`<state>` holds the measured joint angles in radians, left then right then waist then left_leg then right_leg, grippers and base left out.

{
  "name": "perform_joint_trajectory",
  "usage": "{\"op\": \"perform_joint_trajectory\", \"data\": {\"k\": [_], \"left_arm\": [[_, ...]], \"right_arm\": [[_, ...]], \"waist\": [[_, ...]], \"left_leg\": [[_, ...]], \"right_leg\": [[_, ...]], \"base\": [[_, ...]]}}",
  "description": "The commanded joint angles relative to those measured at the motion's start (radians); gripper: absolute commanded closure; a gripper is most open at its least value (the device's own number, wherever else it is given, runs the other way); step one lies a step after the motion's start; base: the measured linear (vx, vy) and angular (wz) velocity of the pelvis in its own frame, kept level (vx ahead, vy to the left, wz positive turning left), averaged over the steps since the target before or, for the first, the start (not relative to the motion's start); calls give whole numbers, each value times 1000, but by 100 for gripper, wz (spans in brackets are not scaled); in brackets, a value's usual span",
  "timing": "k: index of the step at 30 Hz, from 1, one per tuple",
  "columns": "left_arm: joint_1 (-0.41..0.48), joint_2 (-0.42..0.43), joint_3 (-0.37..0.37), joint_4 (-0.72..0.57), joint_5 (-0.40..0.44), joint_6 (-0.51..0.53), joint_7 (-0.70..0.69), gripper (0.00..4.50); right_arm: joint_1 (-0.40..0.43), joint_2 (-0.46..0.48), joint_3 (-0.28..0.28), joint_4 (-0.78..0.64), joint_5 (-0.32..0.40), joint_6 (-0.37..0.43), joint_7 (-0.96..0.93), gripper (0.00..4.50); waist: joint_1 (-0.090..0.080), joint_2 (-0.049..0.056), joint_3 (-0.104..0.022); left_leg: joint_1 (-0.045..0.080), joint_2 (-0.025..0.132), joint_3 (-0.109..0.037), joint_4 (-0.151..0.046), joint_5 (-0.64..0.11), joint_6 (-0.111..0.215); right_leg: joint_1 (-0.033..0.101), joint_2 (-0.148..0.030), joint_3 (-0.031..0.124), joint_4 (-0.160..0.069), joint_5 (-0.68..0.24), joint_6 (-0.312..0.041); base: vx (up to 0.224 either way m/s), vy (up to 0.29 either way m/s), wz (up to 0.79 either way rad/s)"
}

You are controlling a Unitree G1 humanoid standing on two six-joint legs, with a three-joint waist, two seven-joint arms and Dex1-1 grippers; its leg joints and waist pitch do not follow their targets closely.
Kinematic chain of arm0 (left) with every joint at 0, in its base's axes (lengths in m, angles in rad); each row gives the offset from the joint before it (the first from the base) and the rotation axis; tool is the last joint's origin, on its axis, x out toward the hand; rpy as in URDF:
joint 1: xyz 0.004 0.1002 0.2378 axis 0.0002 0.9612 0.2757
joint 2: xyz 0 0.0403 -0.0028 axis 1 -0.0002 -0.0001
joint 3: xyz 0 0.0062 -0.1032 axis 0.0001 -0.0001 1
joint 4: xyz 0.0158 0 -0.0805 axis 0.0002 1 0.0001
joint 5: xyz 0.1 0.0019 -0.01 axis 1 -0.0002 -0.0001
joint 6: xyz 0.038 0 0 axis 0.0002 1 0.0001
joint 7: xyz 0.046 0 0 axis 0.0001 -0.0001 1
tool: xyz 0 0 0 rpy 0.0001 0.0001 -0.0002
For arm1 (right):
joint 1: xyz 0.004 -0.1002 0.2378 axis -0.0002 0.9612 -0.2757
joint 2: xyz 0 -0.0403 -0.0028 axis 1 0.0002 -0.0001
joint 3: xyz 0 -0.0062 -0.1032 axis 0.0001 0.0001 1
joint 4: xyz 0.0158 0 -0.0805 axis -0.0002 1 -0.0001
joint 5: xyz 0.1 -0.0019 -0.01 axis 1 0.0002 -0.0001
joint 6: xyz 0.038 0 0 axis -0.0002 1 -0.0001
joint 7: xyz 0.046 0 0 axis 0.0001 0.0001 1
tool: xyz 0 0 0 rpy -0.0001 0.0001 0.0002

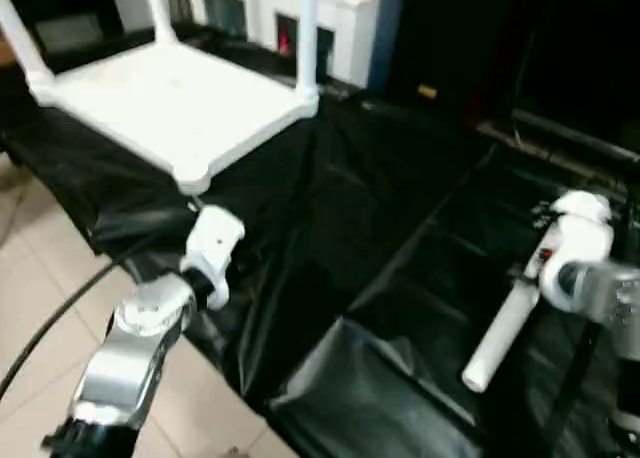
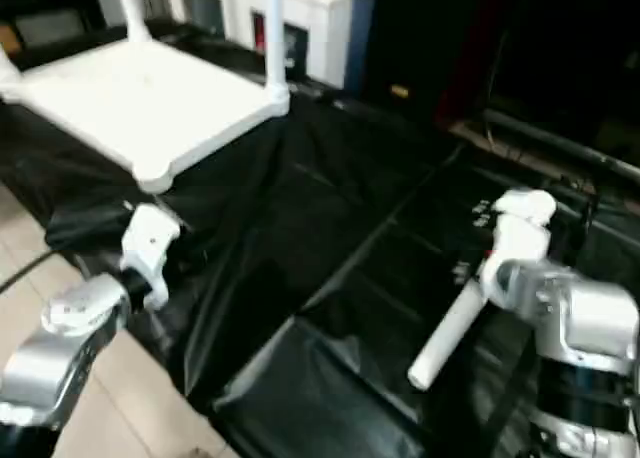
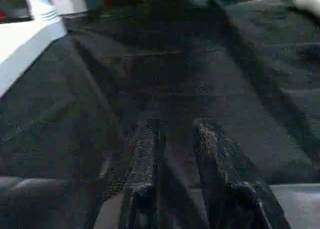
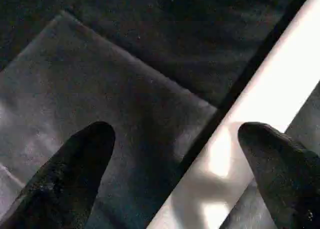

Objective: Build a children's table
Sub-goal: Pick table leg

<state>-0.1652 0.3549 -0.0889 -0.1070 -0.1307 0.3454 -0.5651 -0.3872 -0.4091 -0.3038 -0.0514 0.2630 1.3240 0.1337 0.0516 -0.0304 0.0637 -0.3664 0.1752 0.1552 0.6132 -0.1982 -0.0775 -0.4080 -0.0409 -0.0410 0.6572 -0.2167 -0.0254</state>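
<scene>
Tabletop [image 1: 170,103] shows no readable writing; right gripper [image 4: 175,159] spread wide over a leg [image 1: 510,323].

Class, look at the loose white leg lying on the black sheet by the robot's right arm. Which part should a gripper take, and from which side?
Grip the loose leg mid-shaft, coming from above with the fingers straddling it crosswise. It lies flat on the black sheet, so its round sides are likely free.
</scene>
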Motion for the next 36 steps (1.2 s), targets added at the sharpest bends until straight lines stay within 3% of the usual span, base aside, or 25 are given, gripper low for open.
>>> {"op": "perform_joint_trajectory", "data": {"k": [1,2,6,9,12,17,18,21,26,27,36], "left_arm": [[-1,3,-11,-35,-11,26,-12,324],[-1,3,-11,-35,-11,26,-12,324],[-9,7,-15,-32,0,41,-8,324],[-11,11,-17,-31,-3,45,-9,324],[-13,15,-16,-29,-4,50,-9,324],[-13,15,-19,-34,-3,58,-13,324],[-12,14,-20,-36,-5,61,-15,324],[-6,18,-28,-54,-21,63,-38,324],[12,41,-35,-114,-94,65,-133,289],[14,45,-35,-126,-107,75,-147,265],[-5,47,-31,-113,-94,49,-136,207]], "right_arm": [[2,-12,15,33,-28,35,-22,7],[2,-12,15,33,-28,35,-22,7],[-21,-8,7,54,-36,89,-34,7],[-25,-16,9,60,-49,94,-50,7],[-43,-15,-31,58,-46,98,-55,7],[-37,-17,-51,71,-55,137,-50,7],[-35,-9,-64,76,-52,147,-50,35],[-31,6,-83,91,-44,155,-51,47],[-20,9,-84,122,-38,155,-38,89],[-18,9,-84,125,-36,158,-34,106],[-3,26,-75,145,-39,148,-29,176]], "waist": [[-10,-4,-53],[-16,-5,-52],[-26,-7,-55],[-28,-11,-58],[-27,-10,-61],[-24,-13,-62],[-23,-12,-62],[-22,-14,-62],[-21,-17,-61],[-21,-17,-61],[-23,-16,-61]], "left_leg": [[14,43,-6,-75,-186,-10],[14,43,-8,-79,-206,-17],[10,41,-7,-80,-202,-22],[7,42,-6,-80,-178,-19],[8,40,-2,-75,-160,-13],[8,41,2,-74,-127,-5],[8,41,2,-74,-120,-5],[9,42,3,-74,-119,-3],[10,42,5,-74,-131,-6],[10,42,5,-74,-130,-6],[11,43,5,-75,-137,-15]], "right_leg": [[42,-74,52,-114,-292,-126],[44,-75,50,-119,-326,-116],[47,-77,53,-123,-319,-97],[50,-79,52,-123,-289,-99],[50,-79,55,-122,-266,-104],[53,-77,55,-119,-219,-120],[53,-76,55,-117,-207,-124],[53,-78,55,-117,-207,-130],[52,-79,54,-118,-241,-126],[53,-80,54,-118,-240,-126],[51,-78,53,-120,-255,-112]], "base": [[0,0,0],[0,0,0],[0,0,0],[0,0,0],[0,0,0],[0,0,0],[0,0,0],[0,0,0],[0,0,0],[0,0,0],[0,0,0]]}}
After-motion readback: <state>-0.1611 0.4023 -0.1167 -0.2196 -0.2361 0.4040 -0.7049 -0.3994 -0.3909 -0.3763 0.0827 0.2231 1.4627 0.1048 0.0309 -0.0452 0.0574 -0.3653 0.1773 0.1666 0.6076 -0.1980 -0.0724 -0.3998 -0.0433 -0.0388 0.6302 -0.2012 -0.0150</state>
